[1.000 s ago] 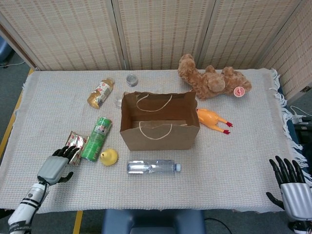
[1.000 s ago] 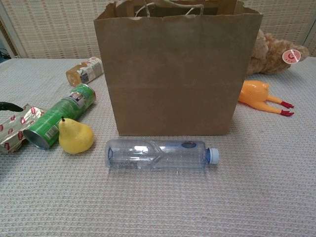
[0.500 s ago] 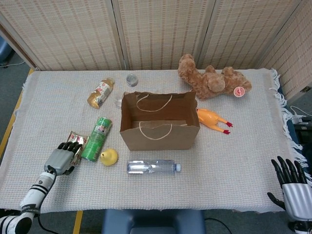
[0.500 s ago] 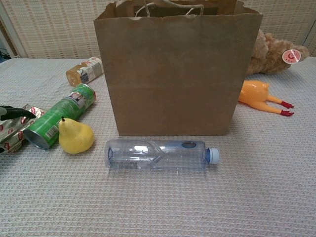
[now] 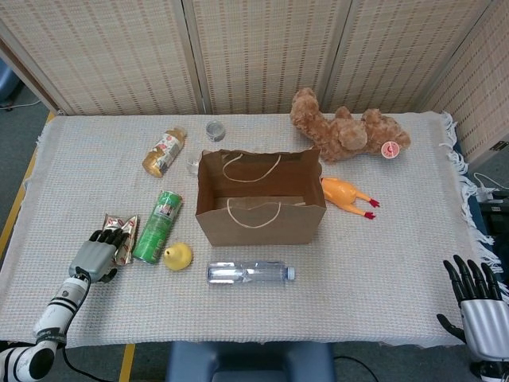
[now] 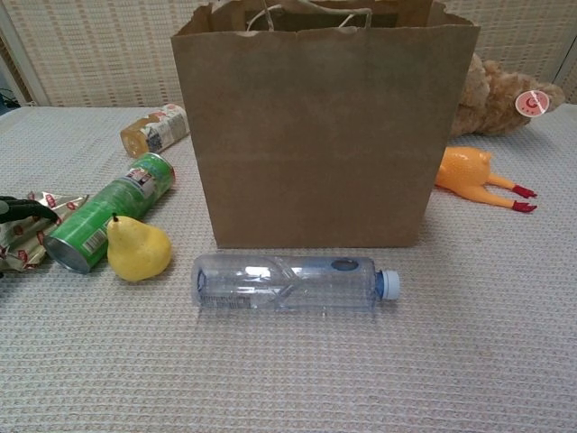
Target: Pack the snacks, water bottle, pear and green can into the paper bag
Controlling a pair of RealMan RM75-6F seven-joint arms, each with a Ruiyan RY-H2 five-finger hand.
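- Both views come through evenly lit – soft, diffuse light, no hard beam anywhere.
- Shadows stay faint: a thin dark edge hugs the base of the paper bag (image 6: 325, 126) in the chest view, and a small soft one sits under the pear (image 6: 138, 249).
- Inside the bag, the head view goes noticeably darker toward the floor.
- Glare shows up as white streaks along the water bottle (image 6: 288, 282) – and a small glint on the foil snack packet (image 5: 123, 232).
- Focus is crisp on the cloth weave up close in the chest view; the screen panels behind look a touch softer.
- The table's edges splay outward in the head view, wide-angle style.
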